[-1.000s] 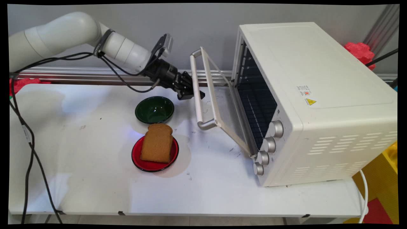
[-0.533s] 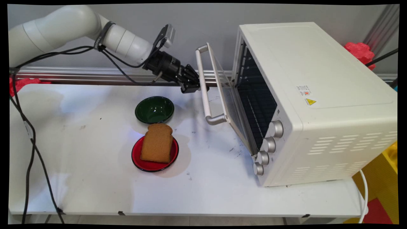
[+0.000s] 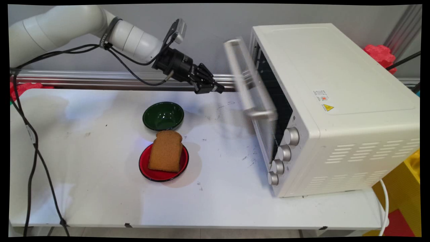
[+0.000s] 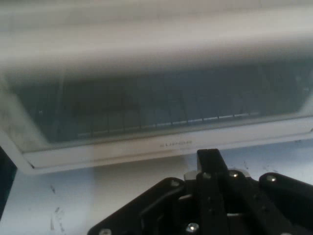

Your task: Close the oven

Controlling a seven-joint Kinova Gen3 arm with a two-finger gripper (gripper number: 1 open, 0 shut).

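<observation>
Well — oven door (image 3: 252,80) blurred

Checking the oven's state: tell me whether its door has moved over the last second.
Yes. The door has swung up toward the oven body, nearly shut, leaving the gripper behind.

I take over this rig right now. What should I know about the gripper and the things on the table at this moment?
Gripper: shut, holding nothing, in the air left of the oven door, not touching it.
The door is blurred in motion and almost closed against the white oven. A second ago it hung about half open, with the gripper at its handle.
The green bowl is empty, on the table below the gripper.
The bread slice lies on the red plate, nearer the camera. Both have not moved.
</observation>
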